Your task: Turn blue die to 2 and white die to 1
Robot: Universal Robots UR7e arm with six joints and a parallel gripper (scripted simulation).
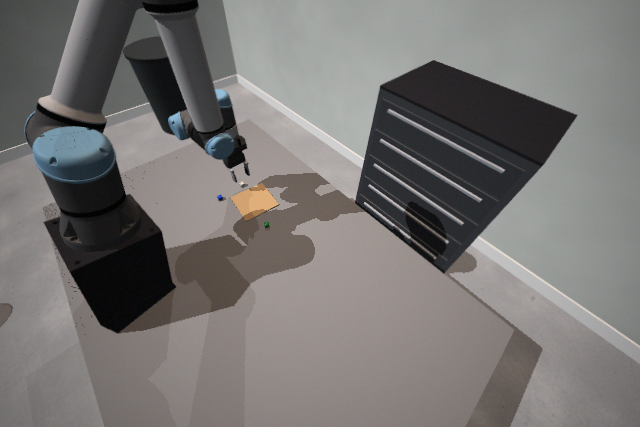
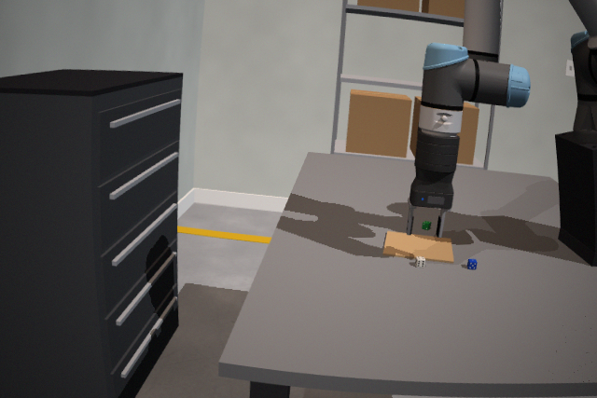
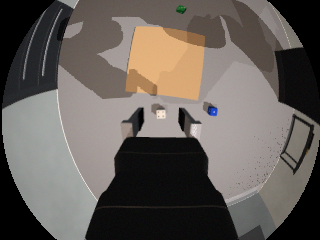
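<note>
The orange mat [image 1: 254, 201] [image 2: 419, 245] [image 3: 167, 62] lies flat on the table. The white die [image 1: 242, 184] [image 2: 420, 262] [image 3: 160, 114] lies on the table just outside one mat edge; its top seems to show four pips. The blue die [image 1: 219, 197] [image 2: 472, 264] [image 3: 213, 111] lies off the mat near a corner; its top number is too small to read surely. The green die [image 1: 266, 224] [image 2: 425, 226] [image 3: 181, 9] lies beyond the opposite edge, its number unclear. My gripper [image 1: 240, 174] [image 2: 424, 233] [image 3: 161, 114] is open and empty, pointing down above the white die.
The grey table [image 1: 320, 339] [image 2: 385, 326] carries the black robot pedestal [image 1: 124, 277] [image 2: 576, 196]. A dark drawer cabinet [image 1: 444, 153] [image 2: 134, 162] stands beside the table. A dark bin [image 1: 152, 76] stands at another side of the table, and a shelf with boxes [image 2: 378, 124] stands at the back.
</note>
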